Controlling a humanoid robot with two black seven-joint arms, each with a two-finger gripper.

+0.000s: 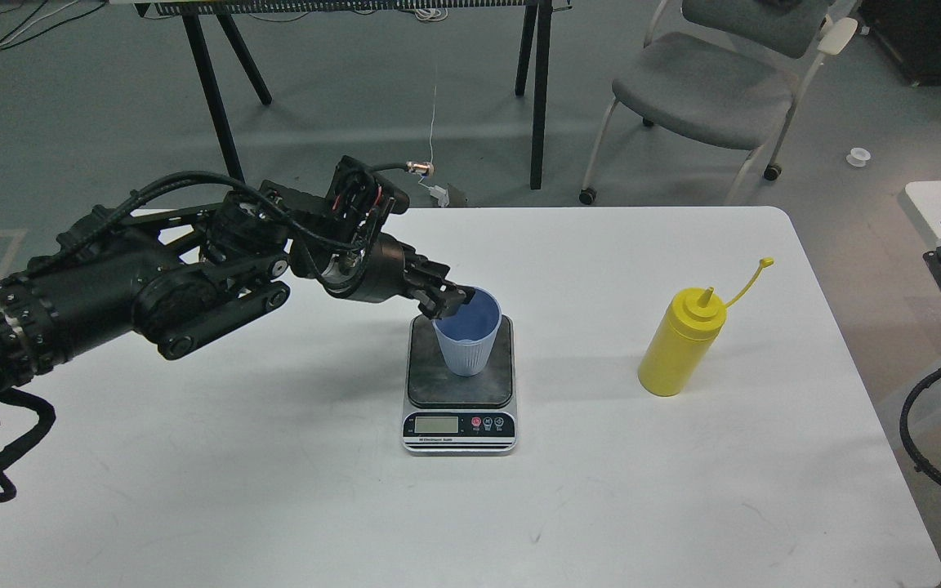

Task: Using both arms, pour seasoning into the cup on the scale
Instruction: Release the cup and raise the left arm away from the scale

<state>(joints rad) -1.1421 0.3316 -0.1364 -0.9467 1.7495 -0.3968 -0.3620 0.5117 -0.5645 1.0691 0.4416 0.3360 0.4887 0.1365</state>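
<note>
Cup (468, 336) on scale (460, 376), L gripper (448, 300) pinching rim, bottle (680, 342) apart

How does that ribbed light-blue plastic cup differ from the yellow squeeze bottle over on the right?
The light-blue ribbed plastic cup is open-topped and tapered; the yellow plastic squeeze bottle is cylindrical with a cone nozzle. The cup stands on the small digital kitchen scale; the bottle stands on the white table. The left gripper is at the cup's rim; nothing touches the bottle. Both stand upright.
</note>
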